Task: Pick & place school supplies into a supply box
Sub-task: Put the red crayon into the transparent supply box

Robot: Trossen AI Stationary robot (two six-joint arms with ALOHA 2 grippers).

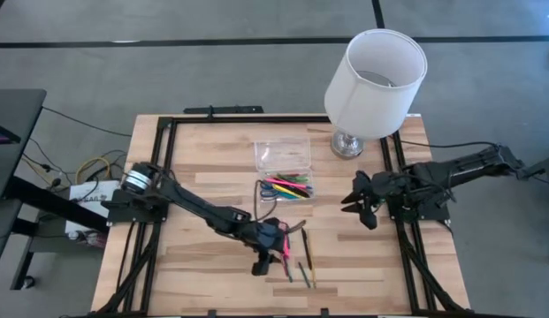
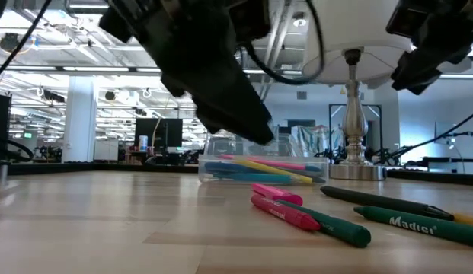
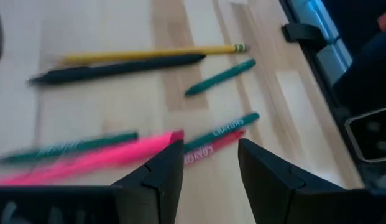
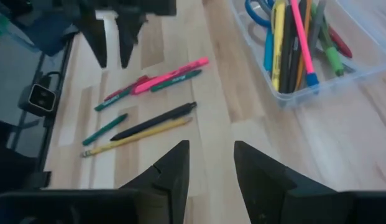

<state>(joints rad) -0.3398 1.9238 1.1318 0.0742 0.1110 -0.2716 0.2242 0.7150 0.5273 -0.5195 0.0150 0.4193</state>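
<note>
The left gripper (image 1: 262,263) hangs open and empty above the loose pens (image 1: 302,263) near the table's (image 1: 194,150) front edge. To pick cleanly it should straddle one pen, the pink marker (image 3: 87,158), crosswise. Behind them the clear box (image 1: 285,168) is part-filled. The right gripper (image 1: 362,201) waits open beside it.

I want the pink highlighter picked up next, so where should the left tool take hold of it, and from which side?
Grip the pink highlighter near mid-barrel, coming straight down with the left tool open, fingers across its width. It lies flat on the table, with a green marker close alongside, so a narrow pinch is probably safest.
</note>
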